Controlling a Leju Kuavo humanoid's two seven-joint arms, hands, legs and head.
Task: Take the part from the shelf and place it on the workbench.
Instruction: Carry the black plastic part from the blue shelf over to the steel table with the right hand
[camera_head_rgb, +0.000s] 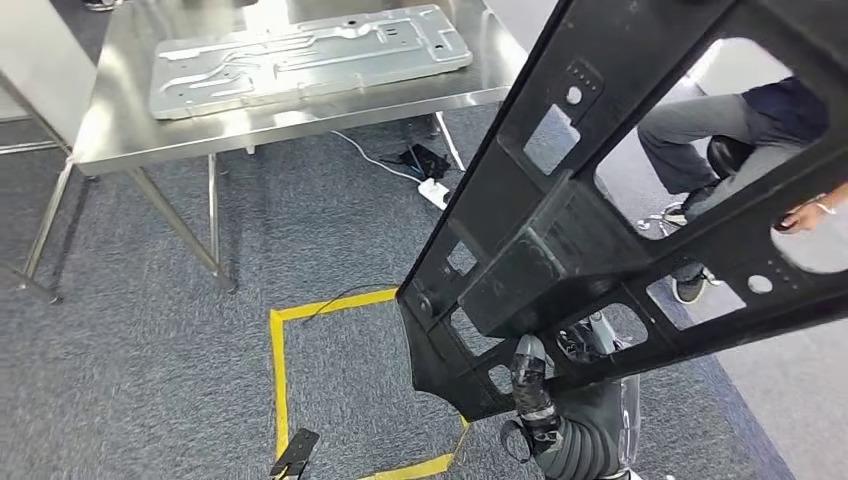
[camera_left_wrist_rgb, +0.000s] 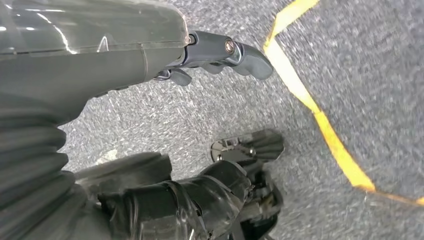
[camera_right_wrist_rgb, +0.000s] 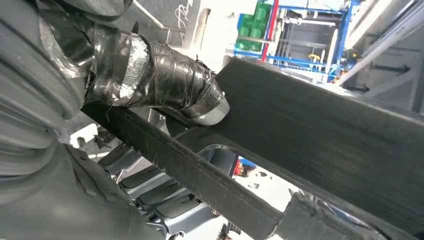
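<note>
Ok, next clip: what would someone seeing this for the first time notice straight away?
A large black frame part with cut-out windows fills the right of the head view, held from below by the right hand, whose taped thumb presses on one of its bars. Ahead on the left stands a steel workbench bearing a silver stamped metal panel. Yellow floor tape marks a square on the grey carpet.

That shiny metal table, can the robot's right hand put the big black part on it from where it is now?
Probably not yet. The right hand grips the black part low at its end, and a stretch of carpet lies between it and the metal table. A grey metal plate also covers much of the top.
</note>
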